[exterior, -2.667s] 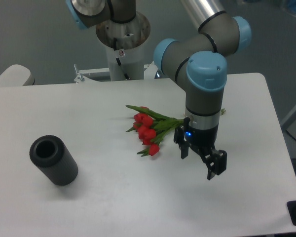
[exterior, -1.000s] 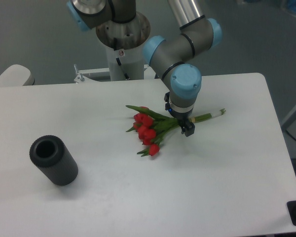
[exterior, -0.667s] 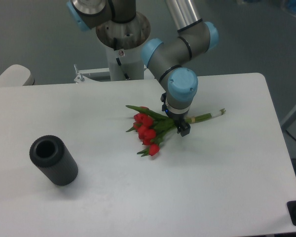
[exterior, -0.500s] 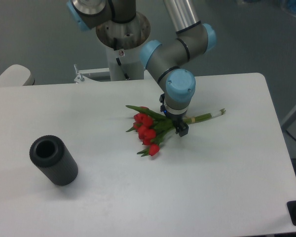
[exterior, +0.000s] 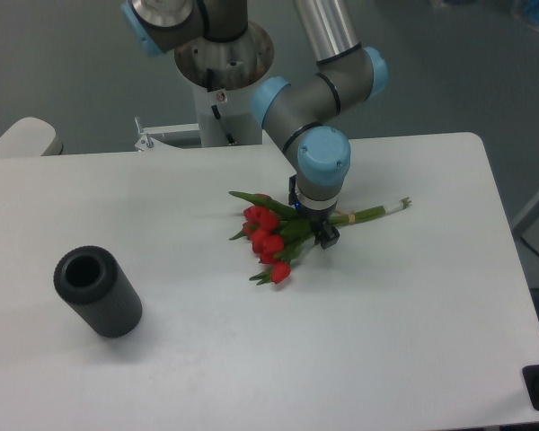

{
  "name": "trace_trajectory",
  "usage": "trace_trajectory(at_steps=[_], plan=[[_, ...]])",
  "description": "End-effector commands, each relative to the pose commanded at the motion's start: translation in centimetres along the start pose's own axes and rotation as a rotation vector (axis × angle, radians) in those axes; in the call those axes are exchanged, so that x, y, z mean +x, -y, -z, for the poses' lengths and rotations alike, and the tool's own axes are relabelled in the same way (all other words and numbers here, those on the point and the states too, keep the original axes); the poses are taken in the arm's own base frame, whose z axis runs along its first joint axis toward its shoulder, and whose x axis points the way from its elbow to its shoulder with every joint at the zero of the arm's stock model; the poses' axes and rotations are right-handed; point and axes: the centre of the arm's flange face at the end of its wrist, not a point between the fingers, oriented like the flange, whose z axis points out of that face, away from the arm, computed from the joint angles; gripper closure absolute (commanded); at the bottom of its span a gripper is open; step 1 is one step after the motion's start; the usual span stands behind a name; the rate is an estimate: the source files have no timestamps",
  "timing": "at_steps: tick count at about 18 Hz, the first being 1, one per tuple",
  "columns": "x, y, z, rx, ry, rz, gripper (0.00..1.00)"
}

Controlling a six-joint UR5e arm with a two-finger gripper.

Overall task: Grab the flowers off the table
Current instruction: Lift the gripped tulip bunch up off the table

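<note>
Two loose things lie on the large white flat tabletop with rounded corners (exterior: 207, 359) that I am watching through the fixed camera. Farthest left on my screen is a black hollow cylinder (exterior: 98, 292), standing upright with its open end turned up; it sits well apart from everything else. Moving right, near the middle of the table, I see the small bunch of red tulips with green leaves and long green stems (exterior: 274, 234). The bunch lies flat on the table surface, the red heads clustered at its left and lower end, a few green leaves fanning out to the upper left, and the stems running off to the right, ending in a pale tip (exterior: 394, 206) close to the right side of the table.

The grey arm with light-blue joint caps (exterior: 319, 85) comes down from the top of the picture and bends over the bunch. Its black two-finger gripper (exterior: 316, 232) is down at the stems just right of the flower heads, pointing at the table. From this angle the blue-capped wrist hides most of the fingers, so I cannot tell how wide they stand or whether they have hold of the stems.

Behind the table, at the top, I see the white mounting column (exterior: 223, 85) of the arm.
</note>
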Motion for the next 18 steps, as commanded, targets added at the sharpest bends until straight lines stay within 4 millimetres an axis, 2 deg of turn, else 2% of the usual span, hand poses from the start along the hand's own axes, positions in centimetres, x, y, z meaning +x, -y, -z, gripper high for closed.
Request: trace_trajectory(at_steps=[3,7,11,16,18], plan=[[-0.4,0.0,0.4,0.002,0.011,-0.001,0.68],[-1.5,-0.5,2.0,0.013,0.046,-0.003,0.69],[-3.3,0.4,6.0,0.077,0.113,-0.010,0.69],[-6.5,1.9,12.2,0.374,0.245,-0.005,0.69],[-7.2,2.2,14.3,0.421,0.279,0.004,0.69]])
